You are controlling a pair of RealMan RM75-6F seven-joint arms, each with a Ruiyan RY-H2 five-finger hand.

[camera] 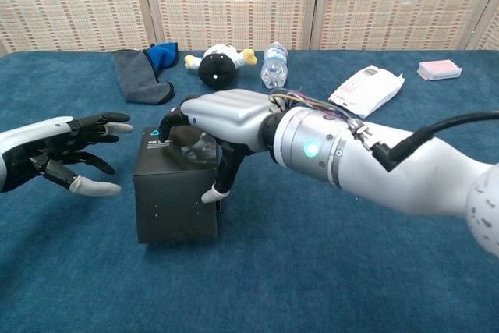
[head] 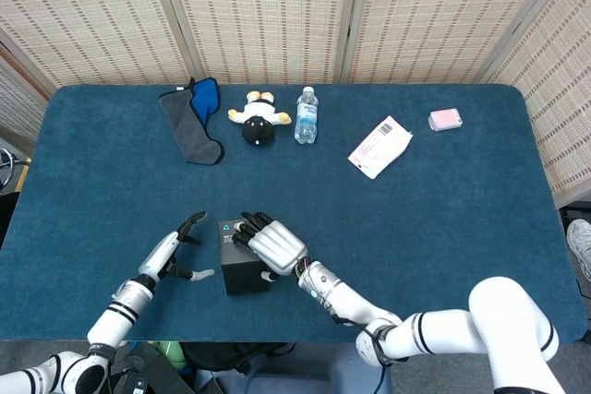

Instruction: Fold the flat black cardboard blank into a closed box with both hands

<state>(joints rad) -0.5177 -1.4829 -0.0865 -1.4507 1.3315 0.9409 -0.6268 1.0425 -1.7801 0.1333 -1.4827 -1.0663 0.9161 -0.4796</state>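
Right hand (camera: 222, 115) grips the black cardboard box (camera: 175, 193), near the table's front edge.
Left hand (camera: 58, 150) hovers beside it, fingers spread, empty. The lid seems shut; uneven pressure could tip or crush the box.

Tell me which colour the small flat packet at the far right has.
Pink packet, clearest in the head view.

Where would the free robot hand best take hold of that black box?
Probably the box's bare left wall, coming in from the left. The right robot hand already covers the top and drapes its fingers down the right side, while the left robot hand hovers open beside that flat wall, apart from it.
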